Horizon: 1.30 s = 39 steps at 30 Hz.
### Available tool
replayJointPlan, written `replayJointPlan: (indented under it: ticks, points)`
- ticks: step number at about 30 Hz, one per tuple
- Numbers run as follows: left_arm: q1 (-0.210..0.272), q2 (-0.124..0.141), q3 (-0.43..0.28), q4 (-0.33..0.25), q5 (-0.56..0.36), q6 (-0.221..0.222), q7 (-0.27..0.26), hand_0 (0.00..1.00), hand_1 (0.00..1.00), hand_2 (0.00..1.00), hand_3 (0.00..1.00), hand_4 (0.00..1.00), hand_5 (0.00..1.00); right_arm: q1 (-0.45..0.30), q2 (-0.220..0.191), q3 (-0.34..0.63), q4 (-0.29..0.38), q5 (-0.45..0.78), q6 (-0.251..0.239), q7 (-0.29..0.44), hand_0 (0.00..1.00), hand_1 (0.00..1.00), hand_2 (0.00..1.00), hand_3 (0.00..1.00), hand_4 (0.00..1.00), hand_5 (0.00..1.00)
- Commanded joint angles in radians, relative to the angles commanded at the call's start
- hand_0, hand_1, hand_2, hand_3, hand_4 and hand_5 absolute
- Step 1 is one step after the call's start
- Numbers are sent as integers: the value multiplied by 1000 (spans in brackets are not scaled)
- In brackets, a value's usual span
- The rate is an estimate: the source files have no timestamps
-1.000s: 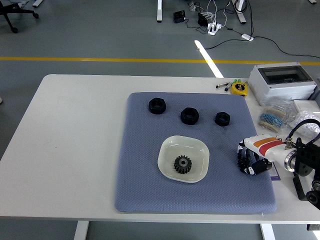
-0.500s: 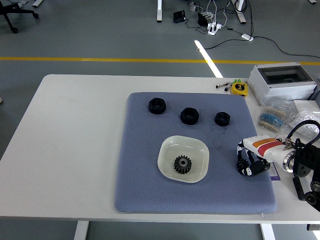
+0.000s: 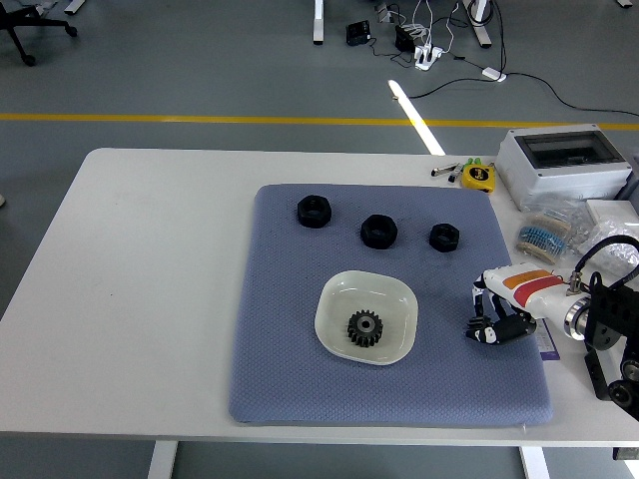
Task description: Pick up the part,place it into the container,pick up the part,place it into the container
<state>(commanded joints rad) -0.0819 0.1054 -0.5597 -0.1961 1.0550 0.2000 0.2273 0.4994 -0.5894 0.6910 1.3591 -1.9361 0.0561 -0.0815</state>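
- One dark gear (image 3: pixel 364 327) lies inside the white bowl (image 3: pixel 397 301), in the middle of the blue mat (image 3: pixel 290 359).
- Three black nuts sit in a row on the mat behind the bowl: the left nut (image 3: pixel 313 211), the middle nut (image 3: pixel 378 231) and the right nut (image 3: pixel 444 237).
- The right robot hand (image 3: pixel 496 325) is low over the mat's right side, right of the bowl, its fingers curled in and holding a dark gear.
- The mat lies on the white surface (image 3: pixel 150 259).

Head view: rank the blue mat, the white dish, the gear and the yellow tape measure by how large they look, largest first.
1. Blue mat
2. White dish
3. Gear
4. Yellow tape measure, though it sits farther from the camera, so its true size against the gear is unsure.
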Motion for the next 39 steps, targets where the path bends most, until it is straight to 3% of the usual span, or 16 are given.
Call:
replayJointPlan:
  ticks: [12,23,30,39]
  points:
    - [-8,0,7,0,-7,0,-3,665,534,557,561,628,609,2,-1,5,10,1,-2,-2,2,89,210,311,829,372]
    - [-10,2,10,-1,-7,-3,-3,664,535,557,560,628,610,29,4,11,60,-5,-11,-8,2,90,209,314,830,374]
    - [-9,4,9,0,-4,-4,-2,664,532,554,561,629,609,69,30,-7,125,-11,-18,-16,2,88,208,313,827,374]
    - [-9,6,9,0,-2,-4,-2,665,531,554,562,629,608,144,93,-67,184,-4,-28,-19,2,88,208,313,826,374]
